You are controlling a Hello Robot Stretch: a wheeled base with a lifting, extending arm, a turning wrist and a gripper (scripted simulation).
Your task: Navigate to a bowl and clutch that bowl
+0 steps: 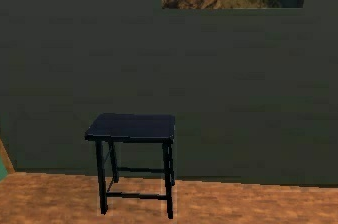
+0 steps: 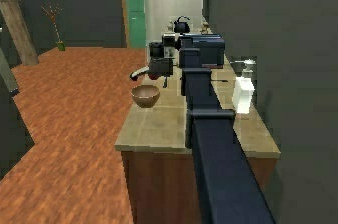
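Tan bench against a dark wall, brown bowl resting near its outer edge.
The hand sat close by the bowl at the end of the arm; I could not tell whether it was clenched, released or gripping anything. To my eye it wanted a slow, square descent onto the rim, keeping the arm off the white bottle alongside.
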